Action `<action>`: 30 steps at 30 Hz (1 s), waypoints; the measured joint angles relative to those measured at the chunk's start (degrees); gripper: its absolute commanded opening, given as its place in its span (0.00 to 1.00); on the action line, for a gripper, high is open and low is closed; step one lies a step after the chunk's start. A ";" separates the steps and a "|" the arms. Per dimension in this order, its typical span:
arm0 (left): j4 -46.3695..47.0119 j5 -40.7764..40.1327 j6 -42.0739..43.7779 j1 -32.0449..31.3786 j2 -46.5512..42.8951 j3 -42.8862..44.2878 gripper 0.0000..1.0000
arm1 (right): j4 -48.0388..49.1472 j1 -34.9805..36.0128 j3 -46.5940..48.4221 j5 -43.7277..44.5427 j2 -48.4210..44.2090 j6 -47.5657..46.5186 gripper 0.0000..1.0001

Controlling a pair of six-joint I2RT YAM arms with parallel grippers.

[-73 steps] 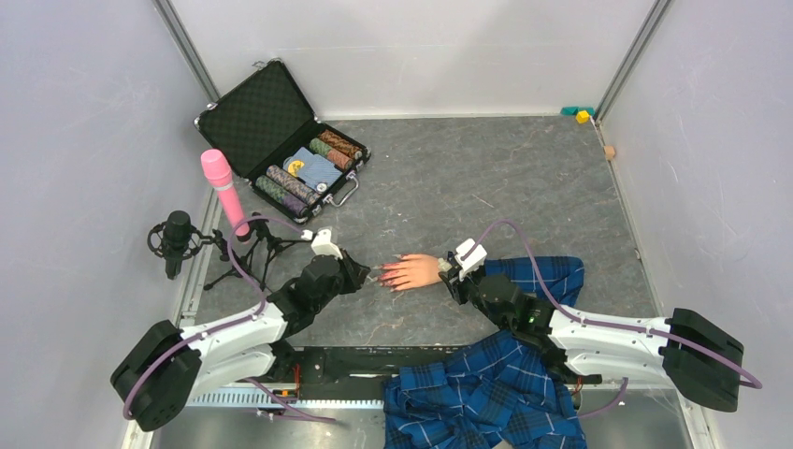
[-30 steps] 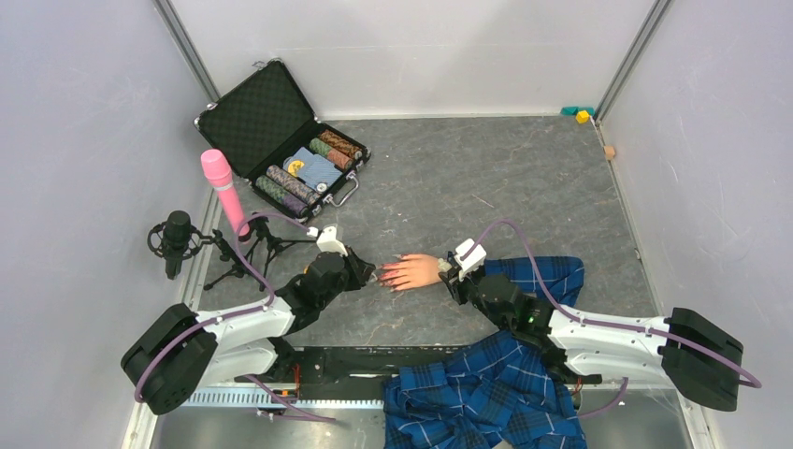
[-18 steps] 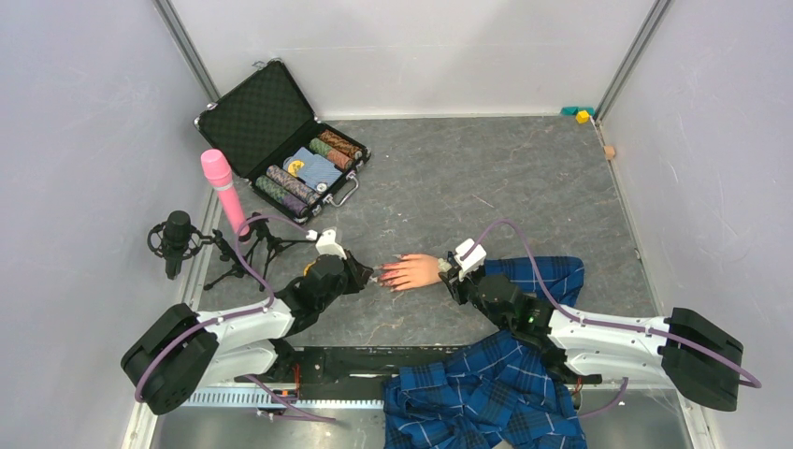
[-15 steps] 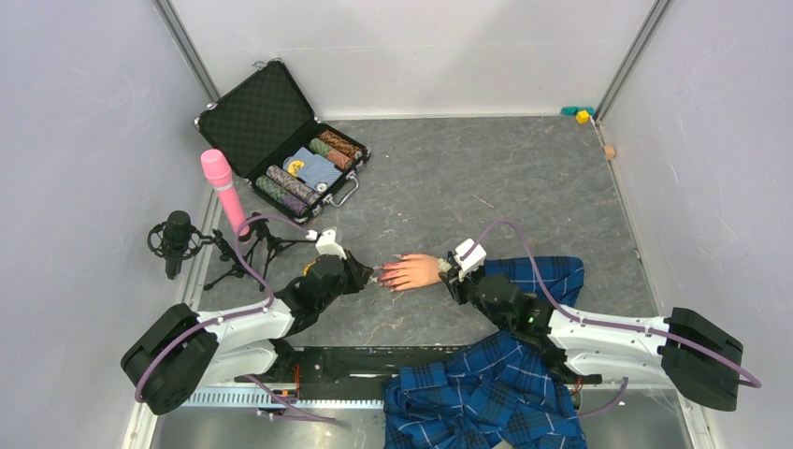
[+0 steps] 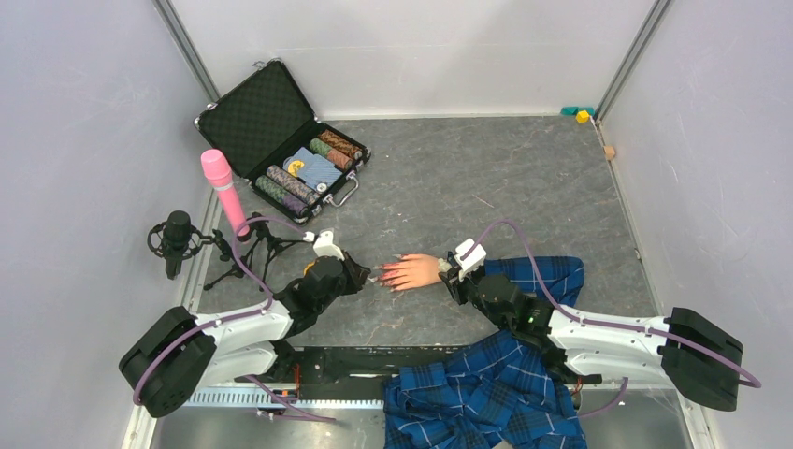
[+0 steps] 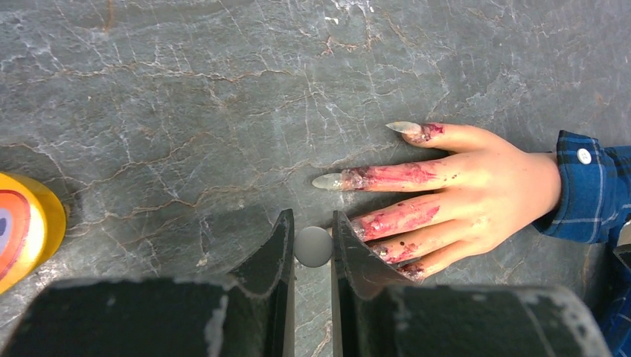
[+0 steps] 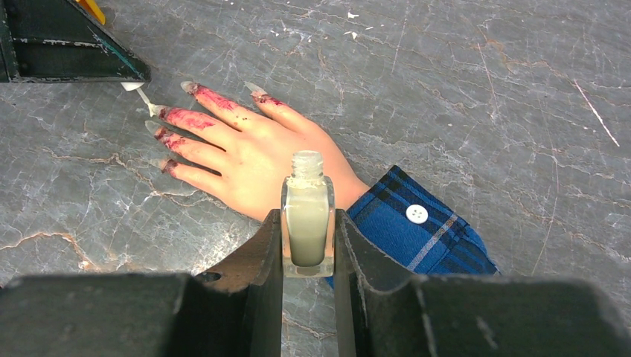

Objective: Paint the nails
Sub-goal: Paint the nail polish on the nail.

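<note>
The flesh-coloured mannequin hand (image 5: 414, 271) lies palm down on the table, with a blue plaid sleeve (image 5: 538, 273) on its wrist. Its long pointed nails (image 6: 328, 181) are pale, and the fingers behind them are smeared reddish-pink. My left gripper (image 5: 367, 274) is at the fingertips, shut on the round white brush cap (image 6: 313, 246). In the right wrist view the brush tip (image 7: 143, 97) touches one nail (image 7: 158, 111). My right gripper (image 5: 451, 271) is at the wrist, shut on a small clear uncapped bottle (image 7: 307, 223) held upright.
An open black case (image 5: 281, 140) with poker chips stands at the back left. A pink microphone (image 5: 223, 187) and a black one on a tripod (image 5: 176, 238) stand at the left edge. Plaid cloth (image 5: 486, 393) is heaped at the front. A yellow disc (image 6: 22, 230) lies left of my left gripper.
My left gripper edged slightly toward the fingertips 2.4 s to 1 s ago and has barely shifted since. The right arm and the hand have not moved.
</note>
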 measured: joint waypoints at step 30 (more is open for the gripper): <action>-2.40 -1.33 -0.04 0.02 -7.76 -1.07 0.02 | 0.00 -0.02 0.00 0.02 -0.02 0.04 0.00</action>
